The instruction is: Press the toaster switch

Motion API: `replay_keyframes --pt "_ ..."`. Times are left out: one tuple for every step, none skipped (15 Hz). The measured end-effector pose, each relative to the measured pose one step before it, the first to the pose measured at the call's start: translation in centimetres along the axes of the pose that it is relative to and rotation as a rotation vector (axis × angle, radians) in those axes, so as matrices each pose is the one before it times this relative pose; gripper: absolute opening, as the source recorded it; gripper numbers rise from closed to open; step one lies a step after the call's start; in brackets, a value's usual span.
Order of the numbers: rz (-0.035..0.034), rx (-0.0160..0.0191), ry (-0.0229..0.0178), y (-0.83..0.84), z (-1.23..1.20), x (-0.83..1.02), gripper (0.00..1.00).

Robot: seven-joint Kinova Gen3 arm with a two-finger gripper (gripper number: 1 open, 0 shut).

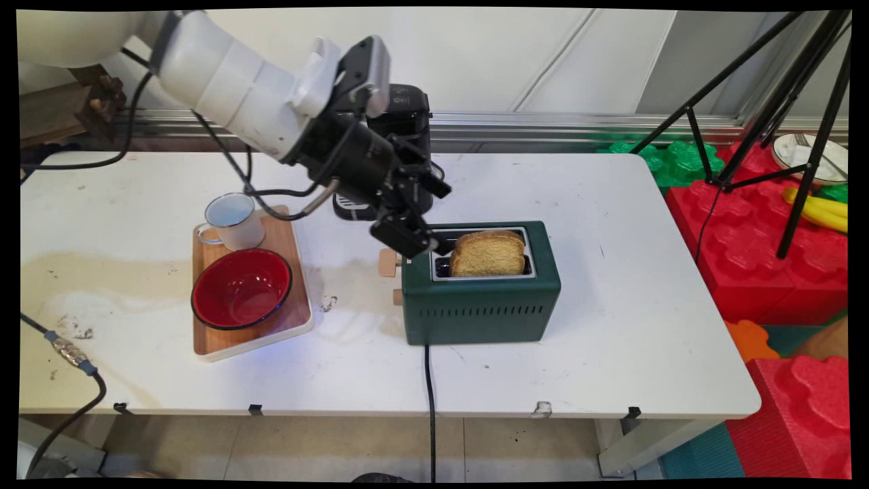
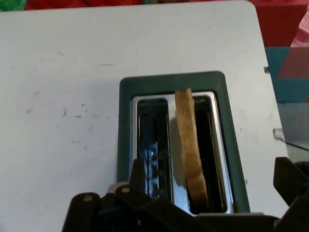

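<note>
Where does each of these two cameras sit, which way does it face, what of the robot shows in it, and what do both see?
Main view: fixed above the table's near side, looking down across it to the wall; shows the white arm and its hand over the green toaster's left end.
Hand view: on the hand, looking down into the toaster; only black linkage and fingers show.
Shared: toaster, toast slice in one slot, white table.
</note>
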Motion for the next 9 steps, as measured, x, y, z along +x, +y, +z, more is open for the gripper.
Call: replay_keyframes --pt "-0.00112 0.00162 -0.00573 0.047 -0.506 -0.451 1.0" --pt "-0.0004 0.00173 -0.00643 0.04 -0.511 -0.528 1.0" --pt "0.00064 0.0013 -0.00641 0.018 -0.474 -0.551 1.0" --pt "0.00099 0.00069 -0.0065 -0.002 -0.374 -0.513 1.0" --pt "0.00252 -0.00038 -0.00768 -0.03 -0.366 -0.576 1.0" --pt "0.00091 0.00129 -0.00733 -0.004 -0.339 -0.56 1.0" --pt "0.00158 0.00077 -0.0075 -0.03 -0.329 -0.6 1.0" --pt "0.00027 0.00033 -0.00661 -0.054 -0.26 -0.583 1.0" --pt "-0.00241 0.00052 -0.00479 -0.062 -0.222 -0.54 1.0"
